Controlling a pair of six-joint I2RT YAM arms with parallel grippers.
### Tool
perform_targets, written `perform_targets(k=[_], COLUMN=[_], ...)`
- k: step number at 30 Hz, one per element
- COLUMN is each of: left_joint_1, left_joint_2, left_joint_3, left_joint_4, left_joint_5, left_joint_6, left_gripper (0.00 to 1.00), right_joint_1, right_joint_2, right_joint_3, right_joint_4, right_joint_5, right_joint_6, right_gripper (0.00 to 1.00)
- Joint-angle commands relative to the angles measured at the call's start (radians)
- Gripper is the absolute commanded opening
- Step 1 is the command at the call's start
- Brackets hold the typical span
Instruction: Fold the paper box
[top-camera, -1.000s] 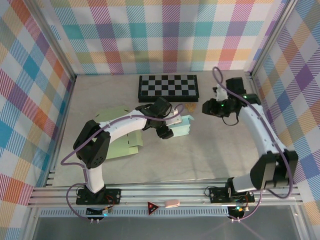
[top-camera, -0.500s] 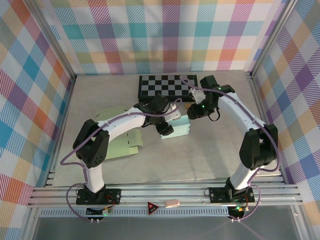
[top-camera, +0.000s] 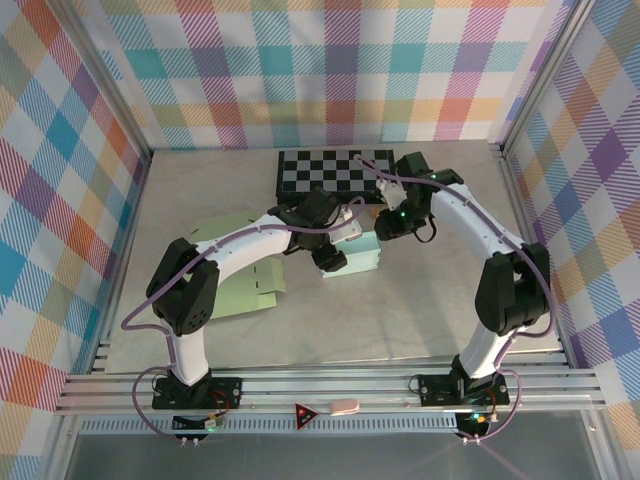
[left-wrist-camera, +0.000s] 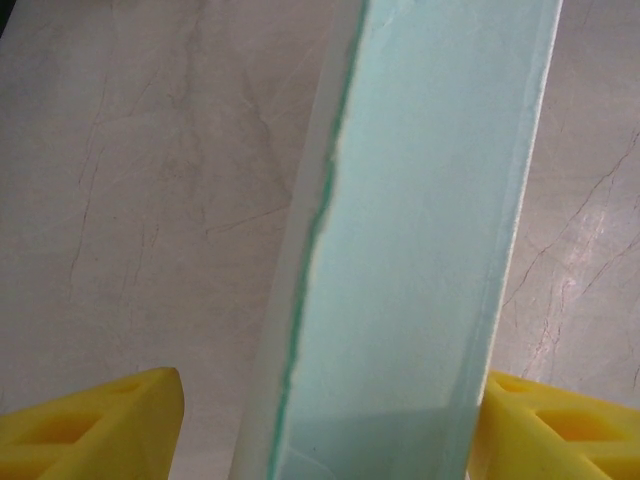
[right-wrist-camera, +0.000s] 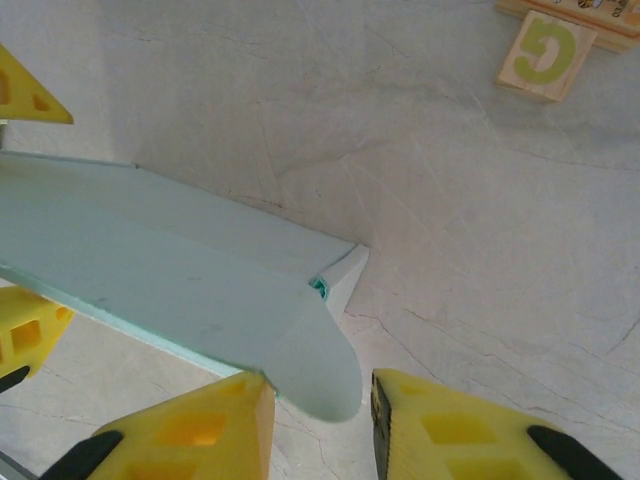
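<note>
The paper box (top-camera: 364, 254) is pale teal and stands on the table's middle. My left gripper (top-camera: 343, 238) reaches across it from the left. In the left wrist view the box's long panel (left-wrist-camera: 420, 250) runs up between my yellow fingers (left-wrist-camera: 100, 425). The right finger touches it and a gap shows at the left one, so the left gripper (left-wrist-camera: 330, 400) is open. My right gripper (top-camera: 386, 224) is at the box's far right corner. It (right-wrist-camera: 320, 420) is open, with the box's rounded flap (right-wrist-camera: 315, 375) between the jaws, against the left finger (right-wrist-camera: 190, 430).
A black-and-white checkerboard (top-camera: 335, 172) lies just behind the box. A flat light green sheet (top-camera: 245, 285) lies to the left under my left arm. A wooden tile with a green G (right-wrist-camera: 547, 52) sits beyond the box corner. Patterned walls enclose the table.
My right arm came down and a little to the left at the box's far corner, and its jaws narrowed round the flap. My left gripper stayed on the box.
</note>
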Motion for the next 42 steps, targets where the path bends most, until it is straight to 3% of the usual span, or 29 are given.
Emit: perform_targets(k=[1, 22, 42], left_joint_1=[0.006, 0.006, 0.005], left_joint_2=[0.014, 0.012, 0.014], left_joint_3=[0.02, 0.024, 0.034], left_joint_4=[-0.019, -0.025, -0.038], left_joint_5=[0.02, 0.019, 0.005], left_joint_6=[-0.009, -0.022, -0.046], left_gripper=[0.71, 0.7, 0.68], right_joint_1=[0.016, 0.067, 0.085], right_joint_2=[0.007, 0.012, 0.042], right_joint_3=[0.023, 0.047, 0.074], right_joint_4=[-0.026, -0.045, -0.087], right_joint_5=[0.014, 0.069, 0.052], right_joint_6=[-0.016, 0.018, 0.186], right_gripper=[0.3, 0.04, 0.0])
